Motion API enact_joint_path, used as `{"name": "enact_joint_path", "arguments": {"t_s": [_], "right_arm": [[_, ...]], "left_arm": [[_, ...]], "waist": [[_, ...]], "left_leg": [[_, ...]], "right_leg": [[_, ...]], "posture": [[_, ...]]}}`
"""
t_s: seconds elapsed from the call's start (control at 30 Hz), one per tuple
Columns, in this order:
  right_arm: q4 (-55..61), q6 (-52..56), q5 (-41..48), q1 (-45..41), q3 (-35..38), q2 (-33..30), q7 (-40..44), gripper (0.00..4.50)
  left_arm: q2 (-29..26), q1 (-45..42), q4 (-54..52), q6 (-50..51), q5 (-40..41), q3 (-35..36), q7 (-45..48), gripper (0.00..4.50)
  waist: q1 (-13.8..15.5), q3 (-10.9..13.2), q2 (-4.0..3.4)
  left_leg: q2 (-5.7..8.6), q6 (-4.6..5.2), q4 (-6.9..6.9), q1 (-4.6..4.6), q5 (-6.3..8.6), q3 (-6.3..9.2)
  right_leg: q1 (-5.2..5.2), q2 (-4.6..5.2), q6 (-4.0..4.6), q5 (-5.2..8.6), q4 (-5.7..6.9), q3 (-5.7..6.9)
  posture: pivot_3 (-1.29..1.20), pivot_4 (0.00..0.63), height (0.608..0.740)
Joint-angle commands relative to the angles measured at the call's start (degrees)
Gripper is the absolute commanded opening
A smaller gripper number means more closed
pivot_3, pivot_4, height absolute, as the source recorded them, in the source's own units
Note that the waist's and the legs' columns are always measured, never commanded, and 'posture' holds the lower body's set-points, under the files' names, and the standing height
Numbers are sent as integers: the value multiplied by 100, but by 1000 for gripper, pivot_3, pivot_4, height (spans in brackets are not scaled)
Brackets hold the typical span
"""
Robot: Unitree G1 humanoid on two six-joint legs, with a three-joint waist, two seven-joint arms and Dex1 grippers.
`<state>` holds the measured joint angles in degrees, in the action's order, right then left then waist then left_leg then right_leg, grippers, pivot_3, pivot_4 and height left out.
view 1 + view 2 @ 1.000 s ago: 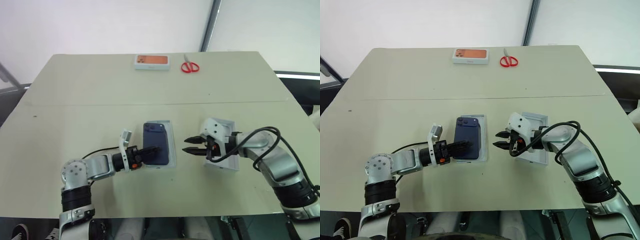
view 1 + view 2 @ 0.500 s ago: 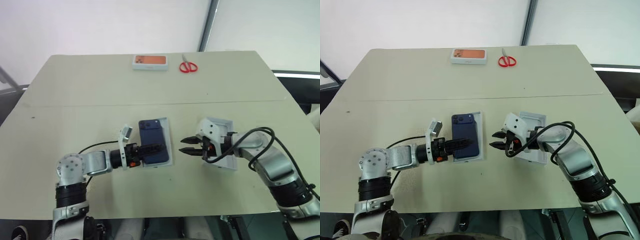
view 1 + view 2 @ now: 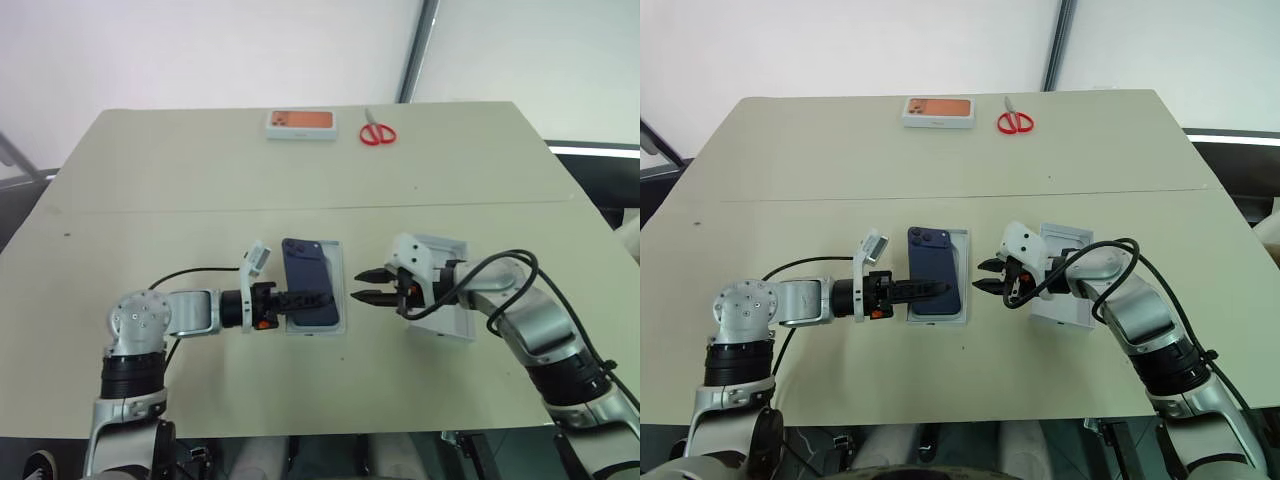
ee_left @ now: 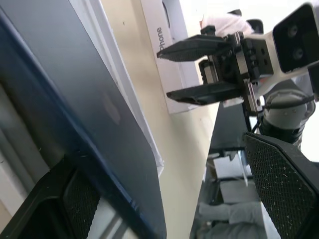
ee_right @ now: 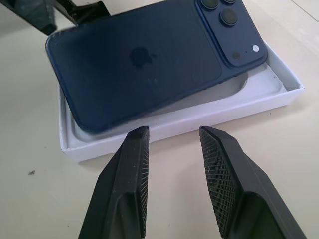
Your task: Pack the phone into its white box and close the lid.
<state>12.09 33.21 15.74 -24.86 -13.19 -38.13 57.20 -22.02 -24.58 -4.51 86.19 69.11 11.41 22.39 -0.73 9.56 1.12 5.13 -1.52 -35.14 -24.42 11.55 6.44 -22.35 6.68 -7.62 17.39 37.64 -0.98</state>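
The dark navy phone (image 3: 306, 283) lies back up and askew in the white box (image 5: 201, 117), one end riding on the box's rim. My left gripper (image 3: 322, 298) points in over the phone's near end and is wide open. One of its fingers (image 4: 283, 195) stands well off the phone (image 4: 75, 99). My right gripper (image 3: 356, 285) hovers just beside the box's right wall. It is open, with nothing between its fingers (image 5: 127, 174). The white lid (image 3: 448, 328) lies on the table under my right wrist, partly hidden by it.
A white box with an orange picture (image 3: 301, 123) and red scissors (image 3: 378, 132) lie at the table's far edge. A seam (image 3: 180, 209) crosses the beige tabletop ahead of the box. Black cables trail from both wrists.
My left gripper has opened wide and its wrist has rolled. The phone has stayed lying in the box. The right gripper holds the same opening.
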Motion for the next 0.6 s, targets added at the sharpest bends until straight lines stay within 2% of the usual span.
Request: {"name": "enact_joint_path", "arguments": {"t_s": [0.03,0.2,0.37,0.6], "right_arm": [[63,-129,-22,-70,60,8,-1,1671],[104,-107,-10,-57,59,54,-21,1671],[90,-130,-52,-63,12,125,-42,1671],[8,-163,-110,-138,-3,205,-47,1671]], "left_arm": [[-201,-62,34,49,-22,16,209,4418],[-488,-90,-26,-10,-89,5,385,4418],[-427,-323,148,-230,-226,96,321,4418],[-486,-371,5,-443,-641,-286,535,4418]], "waist": [[3,1,-1],[6,1,-1],[15,1,-1],[5,2,1]], "left_leg": [[0,0,1,0,0,0],[0,0,0,0,0,0],[2,0,-1,-1,0,0],[2,0,1,-2,0,1]], "right_leg": [[-2,0,0,0,0,-1],[-1,1,0,0,0,-1],[1,3,0,0,-1,0],[-2,3,0,0,-1,-1]], "posture": [[0,150,740],[0,150,740],[0,150,740],[0,150,740]]}}
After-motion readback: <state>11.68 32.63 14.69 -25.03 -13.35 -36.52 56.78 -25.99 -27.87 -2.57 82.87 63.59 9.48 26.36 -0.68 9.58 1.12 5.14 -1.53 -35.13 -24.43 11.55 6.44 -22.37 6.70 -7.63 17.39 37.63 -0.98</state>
